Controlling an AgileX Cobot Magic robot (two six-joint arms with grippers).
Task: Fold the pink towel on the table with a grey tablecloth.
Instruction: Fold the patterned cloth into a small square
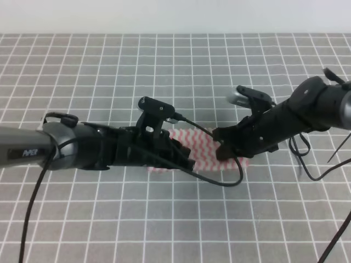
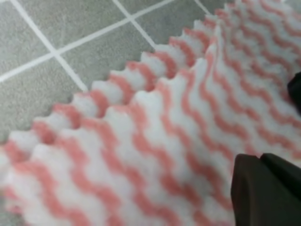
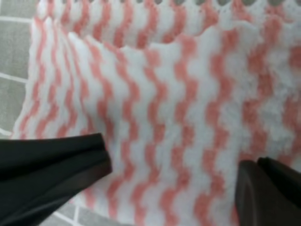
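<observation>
Seen from the right wrist, two black fingers [image 3: 51, 162] stand apart over the pink-and-white wavy-striped fleece towel [image 3: 178, 108]; the left wrist view shows one dark fingertip [image 2: 263, 188] on it and a scalloped, doubled edge. From above, the towel [image 1: 203, 148] lies mid-table, mostly hidden between the left gripper [image 1: 184, 159] and right gripper [image 1: 222, 147]; whether the left claw is apart or together cannot be told. The grey tablecloth with a white square grid [image 1: 164, 66] stretches bare to the far edge
</observation>
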